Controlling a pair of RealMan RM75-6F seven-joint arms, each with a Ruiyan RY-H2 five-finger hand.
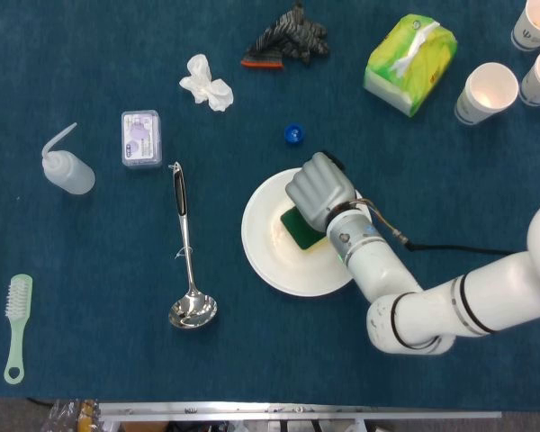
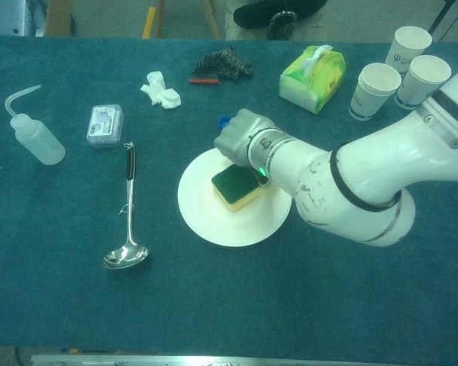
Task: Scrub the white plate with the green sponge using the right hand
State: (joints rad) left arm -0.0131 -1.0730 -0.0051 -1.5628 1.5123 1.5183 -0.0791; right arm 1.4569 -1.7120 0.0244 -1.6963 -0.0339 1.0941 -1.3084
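The white plate (image 1: 274,256) (image 2: 206,213) lies on the blue cloth near the table's middle. On its right half sits the green sponge (image 1: 297,229) (image 2: 235,185), green face up with a yellow underside. My right hand (image 1: 319,191) (image 2: 238,136) grips the sponge from its far side and presses it onto the plate. The hand covers the sponge's far edge. My left hand is not seen in either view.
A metal ladle (image 1: 187,261) (image 2: 127,213) lies left of the plate. A blue bottle cap (image 1: 293,134) sits just behind it. Further off are a squeeze bottle (image 1: 67,168), a small clear box (image 1: 141,138), crumpled tissue (image 1: 206,83), a tissue pack (image 1: 410,63), paper cups (image 1: 486,92) and a brush (image 1: 16,326).
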